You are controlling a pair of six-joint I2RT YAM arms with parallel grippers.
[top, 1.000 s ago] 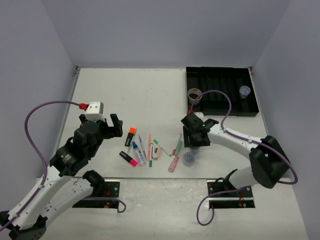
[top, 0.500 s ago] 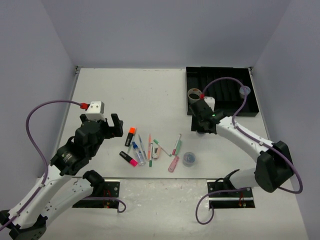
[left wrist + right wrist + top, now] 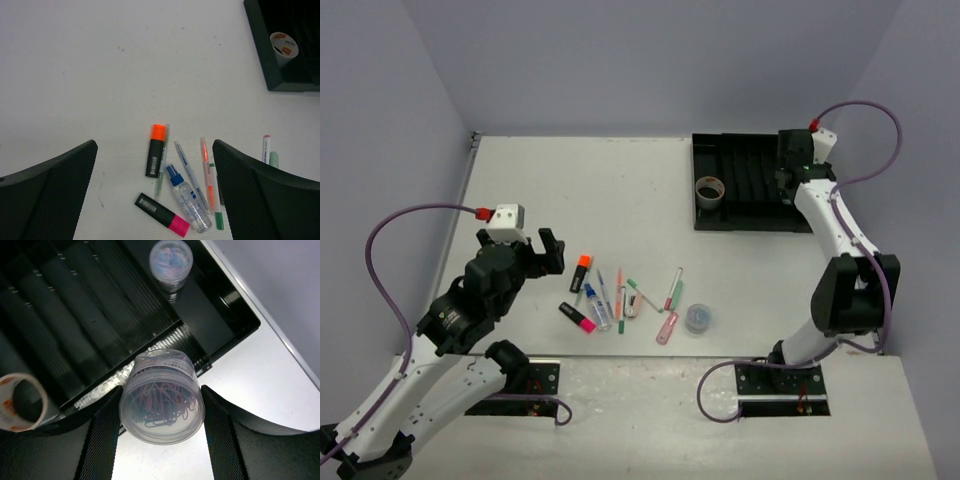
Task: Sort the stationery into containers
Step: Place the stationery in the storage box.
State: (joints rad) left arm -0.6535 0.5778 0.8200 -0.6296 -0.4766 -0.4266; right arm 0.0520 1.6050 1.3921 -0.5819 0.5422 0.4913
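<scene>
White counter [image 3: 620, 190] carries a black tray [image 3: 750, 226] at far right. Right gripper [image 3: 162, 430] pinches a tub [image 3: 161, 390] of paper clips above the tray. Left gripper [image 3: 154, 150], spread, hovers over pens [image 3: 207, 180] and highlighters [image 3: 156, 150]

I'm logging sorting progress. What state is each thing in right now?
right gripper: shut on held tub
held tub: gripped, over the tray
second tub: upright in the tray
third tub: loose on the table
tape roll: in the tray's end compartment
left gripper: open, empty
orange highlighter: capped, on the table
pink highlighter: capped, on the table
</scene>
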